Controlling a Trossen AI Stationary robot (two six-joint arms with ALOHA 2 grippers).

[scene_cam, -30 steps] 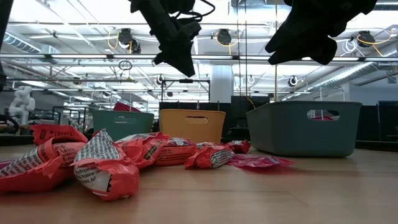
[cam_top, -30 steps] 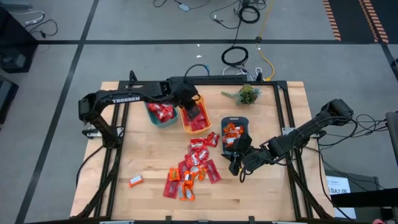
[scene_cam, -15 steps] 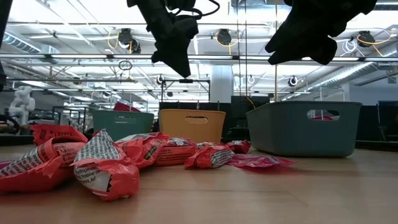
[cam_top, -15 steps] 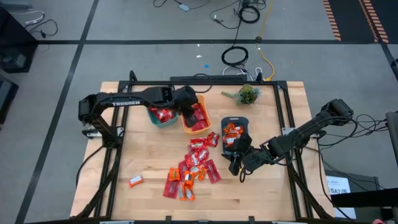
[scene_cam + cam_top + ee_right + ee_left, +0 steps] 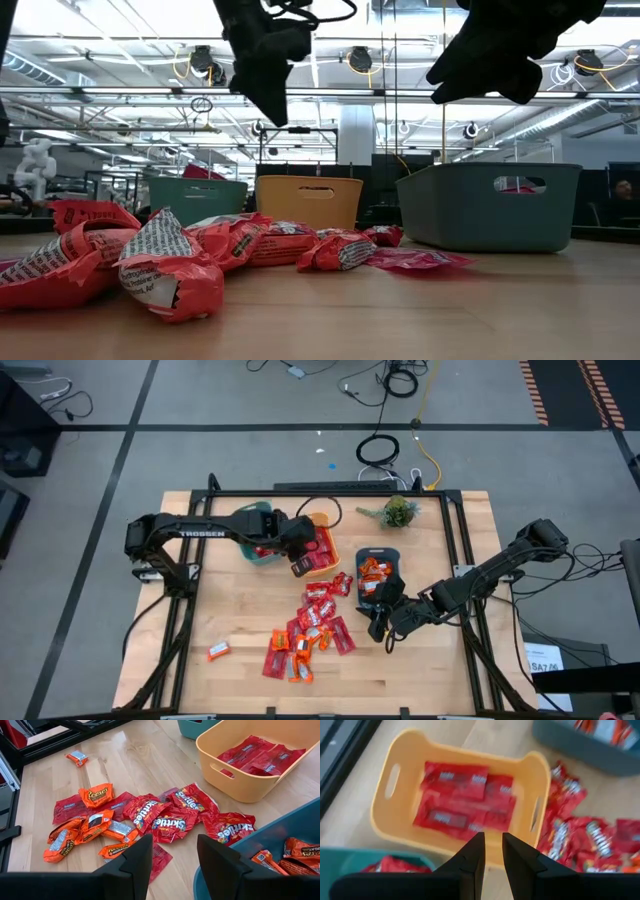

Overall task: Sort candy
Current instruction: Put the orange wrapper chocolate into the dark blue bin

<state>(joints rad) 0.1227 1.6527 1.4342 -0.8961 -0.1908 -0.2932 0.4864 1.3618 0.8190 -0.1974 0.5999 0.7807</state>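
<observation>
Looking from above, the candy (image 5: 312, 622) lies heaped mid-table, one piece (image 5: 219, 650) apart toward the left edge. The left gripper (image 5: 299, 563) hangs beside the orange bin (image 5: 318, 547), fingers nearly together, holding nothing. From its wrist, the right gripper (image 5: 172, 855) stands parted and empty at the dark teal bin (image 5: 260, 840).

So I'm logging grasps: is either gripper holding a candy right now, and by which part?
Nothing is held. The left gripper hangs empty over the yellow plastic bin; the right gripper is open, empty, above the loose red and orange wrapped candies.
</observation>
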